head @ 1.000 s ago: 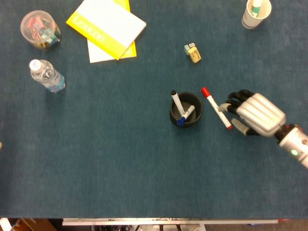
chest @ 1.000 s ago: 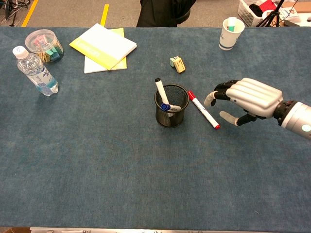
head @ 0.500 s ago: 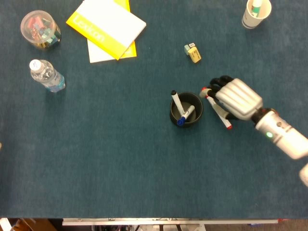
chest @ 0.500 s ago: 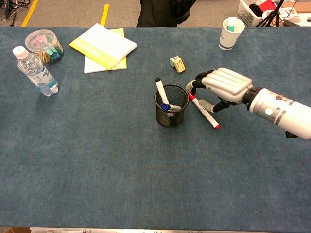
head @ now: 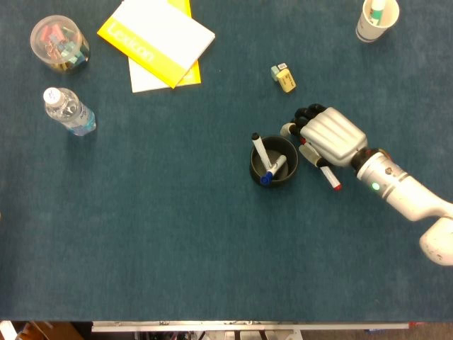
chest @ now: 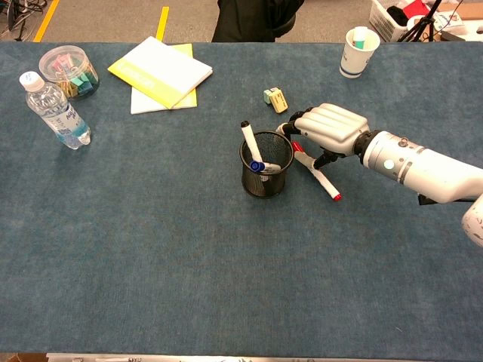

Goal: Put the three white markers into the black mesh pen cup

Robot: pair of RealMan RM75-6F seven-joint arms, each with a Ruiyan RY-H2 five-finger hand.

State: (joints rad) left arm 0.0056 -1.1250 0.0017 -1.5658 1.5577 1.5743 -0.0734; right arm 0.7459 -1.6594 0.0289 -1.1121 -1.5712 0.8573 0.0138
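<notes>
Your right hand (head: 328, 134) (chest: 326, 128) is reaching over the red-capped marker (head: 326, 174) (chest: 323, 179), palm down, with its fingertips (head: 289, 129) (chest: 284, 129) pointing toward the black mesh pen cup (head: 274, 160) (chest: 266, 164). The marker is lying flat on the blue table (head: 177, 234) (chest: 166, 249), just right of the cup, and its upper end with the red cap is passing under your hand while its lower end is sticking out below the palm in both views. The fingers are curling down around the marker's upper part, but whether they are actually clamping it or only arching over it cannot be told from either camera, since the back of the hand is hiding the contact. The marker's visible end is resting on the cloth.

2 markers are already standing in the cup: 1 with a black cap (head: 260, 149) (chest: 248, 139) leaning out over the left rim, and 1 with a blue cap (head: 272, 171) (chest: 260, 165) lying lower inside. Your fingertips are sitting just beside the cup's right rim, apart from it.

Your left hand is not showing in either camera.

Farther off, a yellow notebook (head: 156, 39) (chest: 160, 70), a water bottle (head: 69, 110) (chest: 54, 111), a clear jar of clips (head: 59, 43) (chest: 69, 71), a small eraser (head: 283, 77) (chest: 275, 99) and a paper cup (head: 376, 20) (chest: 358, 51) are sitting on the table.
</notes>
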